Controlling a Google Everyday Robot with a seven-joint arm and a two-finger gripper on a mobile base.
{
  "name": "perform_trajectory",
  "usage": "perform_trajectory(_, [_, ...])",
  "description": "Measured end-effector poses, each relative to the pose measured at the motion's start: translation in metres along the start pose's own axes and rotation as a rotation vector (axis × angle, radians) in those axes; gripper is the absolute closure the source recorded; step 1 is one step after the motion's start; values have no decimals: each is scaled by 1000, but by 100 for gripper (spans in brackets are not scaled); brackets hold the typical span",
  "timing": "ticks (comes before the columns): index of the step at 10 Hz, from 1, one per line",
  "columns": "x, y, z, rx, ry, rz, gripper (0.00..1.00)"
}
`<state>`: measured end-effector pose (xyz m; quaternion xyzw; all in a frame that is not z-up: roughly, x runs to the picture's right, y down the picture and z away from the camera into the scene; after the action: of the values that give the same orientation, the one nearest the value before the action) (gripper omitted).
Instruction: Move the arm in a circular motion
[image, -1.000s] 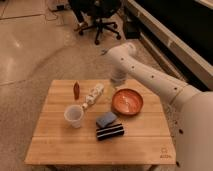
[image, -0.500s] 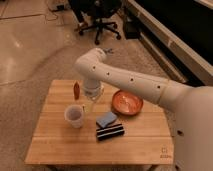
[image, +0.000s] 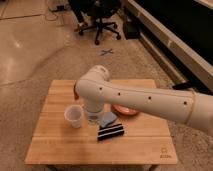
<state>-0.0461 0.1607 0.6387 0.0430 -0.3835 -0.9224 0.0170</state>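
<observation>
Filling the right half of the frame is the arm, a thick white tube running in from the right edge to a rounded elbow just above centre, then turning straight down toward the table. To my eye that bent pose suits a sweep over the things rather than a reach for any one of them. Under it, the wooden tabletop takes the lower half of the frame, its goods bunched mid-board, bare wood along the near edge. Top centre, a black office chair stands on the floor, well apart. On the board, an orange-red bowl sits just right of centre, half hidden by the forearm crossing over it. Below it a dark striped packet lies flat. Left of centre a white cup stands upright, and a blue pad is tucked between packet and down-pointing link. Smallest of all is the hand, at the foot of that link, seen between cup and blue pad, but well above both. It is open, but I cannot tell whether it holds anything. So the arm rises directly above the hand and stretches away right, and I judge the circle to be at its leftward side.
</observation>
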Motion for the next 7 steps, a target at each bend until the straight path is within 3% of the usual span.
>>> perform_trajectory(1, [-47,0,-10,-5,27,105,20])
perform_trajectory(3, [-121,15,-22,-26,40,288,20])
perform_trajectory(5, [-210,41,-31,-53,19,501,20])
perform_trajectory(7, [-268,76,-37,-92,-1,656,20])
